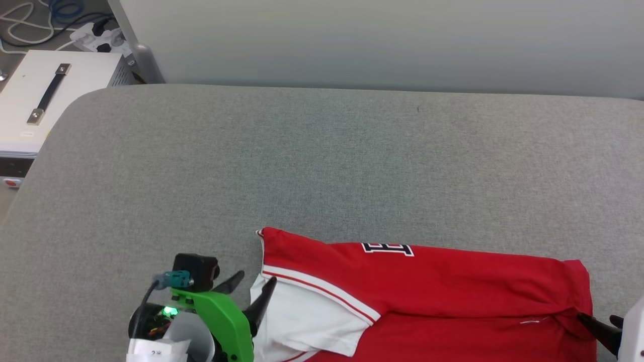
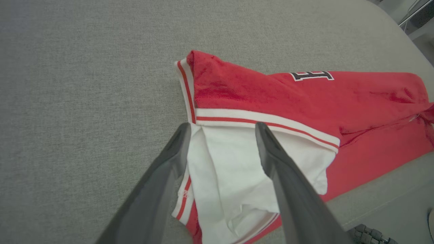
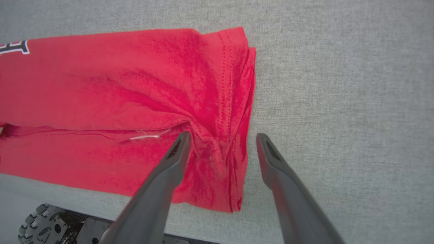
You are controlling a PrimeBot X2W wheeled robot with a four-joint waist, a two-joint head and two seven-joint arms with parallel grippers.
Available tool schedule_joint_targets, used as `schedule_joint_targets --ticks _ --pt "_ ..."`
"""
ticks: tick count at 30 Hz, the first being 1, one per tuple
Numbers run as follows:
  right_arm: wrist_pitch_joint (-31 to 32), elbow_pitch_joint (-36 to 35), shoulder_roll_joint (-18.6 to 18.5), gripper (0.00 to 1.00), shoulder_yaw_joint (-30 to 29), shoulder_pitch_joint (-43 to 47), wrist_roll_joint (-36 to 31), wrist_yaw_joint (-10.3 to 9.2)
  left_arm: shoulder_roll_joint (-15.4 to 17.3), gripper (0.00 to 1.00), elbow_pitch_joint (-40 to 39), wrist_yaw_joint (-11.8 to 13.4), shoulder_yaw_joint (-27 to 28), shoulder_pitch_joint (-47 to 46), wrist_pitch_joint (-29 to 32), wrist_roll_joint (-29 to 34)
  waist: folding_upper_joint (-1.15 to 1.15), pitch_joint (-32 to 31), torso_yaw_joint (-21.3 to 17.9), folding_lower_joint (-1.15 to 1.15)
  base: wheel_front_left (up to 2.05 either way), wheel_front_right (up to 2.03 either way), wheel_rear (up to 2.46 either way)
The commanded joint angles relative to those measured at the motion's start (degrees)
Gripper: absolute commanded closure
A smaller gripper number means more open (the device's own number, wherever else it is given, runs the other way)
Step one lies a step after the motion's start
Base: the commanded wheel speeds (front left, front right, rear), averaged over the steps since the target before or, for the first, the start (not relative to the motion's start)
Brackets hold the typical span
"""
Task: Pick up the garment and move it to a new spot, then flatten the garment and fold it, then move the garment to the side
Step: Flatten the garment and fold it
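Red jersey T-shirt with white sleeves (image 1: 443, 286) was found folded on grey fabric tabletop (image 1: 322, 166), white sleeve (image 2: 234, 162) was straddled by spread left jaws, bunched hem (image 3: 220, 149) by spread right jaws

My head cam looks down from up high over the grey surface (image 1: 322, 151), wall (image 1: 352, 40) along the top edge, so it's the wide one. Left wrist cam sits low and close, looking along its fingers (image 2: 159, 183) at the sleeve end of the shirt (image 2: 254, 91). Right wrist cam is just as close over the hem end. All three share the shirt and its number (image 1: 387, 248)
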Motion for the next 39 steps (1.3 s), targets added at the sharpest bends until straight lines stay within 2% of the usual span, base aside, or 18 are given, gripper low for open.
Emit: schedule_joint_targets --ticks 1,10,13,16,19,25,32,39 --pt "1.85 -1.19 1.26 0.00 -1.52 1.09 -0.79 -0.04 -0.33 0.00 -0.16 0.67 0.99 -0.06 -1.94 0.09 0.00 0.11 0.17 0.00 0.00 0.00 0.00" --pt "8.54 -6.23 9.58 0.00 -11.73 0.78 -6.48 -0.04 -1.98 0.00 0.59 0.10 5.95 -1.68 -19.22 8.39 0.00 1.31 1.21 0.00 0.00 0.00 0.00" --pt "9.23 -5.93 12.31 0.00 -14.29 -0.23 -7.70 -0.04 -3.58 0.00 0.35 -0.34 9.26 -1.54 -20.35 12.95 0.00 1.87 1.54 0.00 0.00 0.00 0.00" --pt "9.66 -5.02 14.01 0.00 -16.31 -1.06 -9.33 -0.04 -7.48 0.00 -2.99 -0.92 16.83 0.15 -20.42 20.46 0.00 2.72 1.99 0.00 0.00 0.00 0.00" --pt "9.83 -3.81 15.12 0.00 -17.82 -1.80 -10.75 -0.04 -11.01 0.00 -5.24 -3.43 23.15 3.20 -20.43 28.01 0.00 3.48 2.35 0.00 0.00 0.00 0.00" --pt "9.67 -1.06 16.35 0.00 -18.74 -2.84 -12.03 -0.04 -17.46 0.00 -6.59 -9.06 32.10 7.62 -20.44 37.57 0.00 4.52 2.87 0.00 0.00 0.00 0.00" --pt "8.82 2.66 16.89 0.00 -17.99 -3.25 -12.54 -0.04 -24.04 0.00 -4.54 -15.54 39.15 10.96 -20.45 42.85 0.00 5.42 3.29 0.00 0.00 0.00 0.00" --pt "8.95 4.56 18.51 0.00 -14.61 -3.14 -10.80 -0.04 -27.10 0.00 -2.93 -18.55 42.42 11.05 -20.45 45.31 0.00 5.58 3.42 0.00 0.00 0.00 0.00"
